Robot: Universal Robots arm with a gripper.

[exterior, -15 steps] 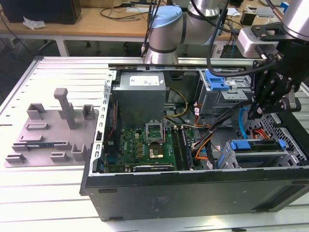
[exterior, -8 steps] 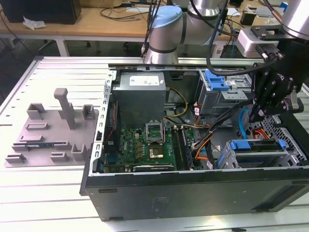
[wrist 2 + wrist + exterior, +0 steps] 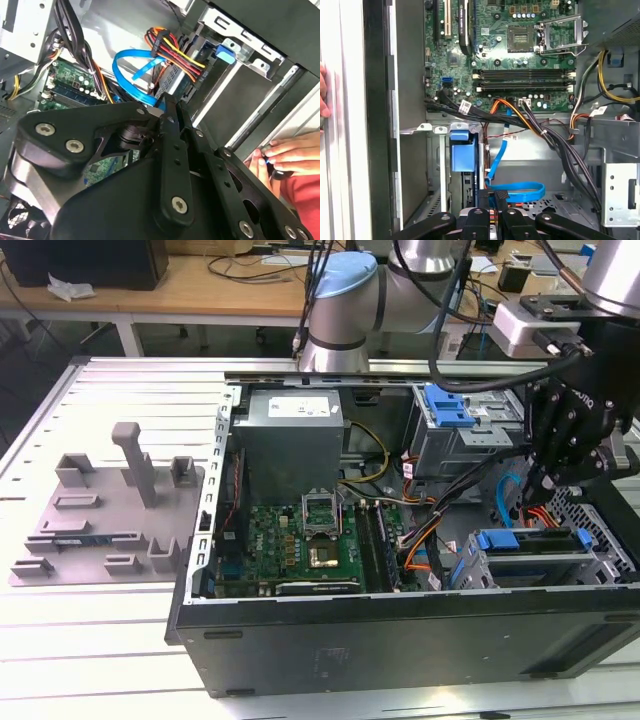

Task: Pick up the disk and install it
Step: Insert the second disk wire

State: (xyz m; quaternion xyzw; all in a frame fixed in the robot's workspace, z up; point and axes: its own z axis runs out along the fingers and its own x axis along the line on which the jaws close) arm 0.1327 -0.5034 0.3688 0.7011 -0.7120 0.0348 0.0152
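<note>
Black jointed metal hand (image 3: 172, 117) above blue-framed disk (image 3: 535, 543) in perforated steel cage (image 3: 600, 530).

Silver arm (image 3: 425, 265), light-blue joint caps, black screwed fingers (image 3: 172, 165).

Exterior view overlooks the case (image 3: 400, 630); wrist views (seemingly close) peer inside.

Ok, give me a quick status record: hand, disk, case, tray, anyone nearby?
hand: inside the open case, above the drive cage
disk: blue-framed, sitting in the drive cage at the exterior view's right, not held
case: side open, motherboard exposed
grey tray: on the table, to the exterior view's left of the case
person's hand: at the case edge in the second wrist view
</note>
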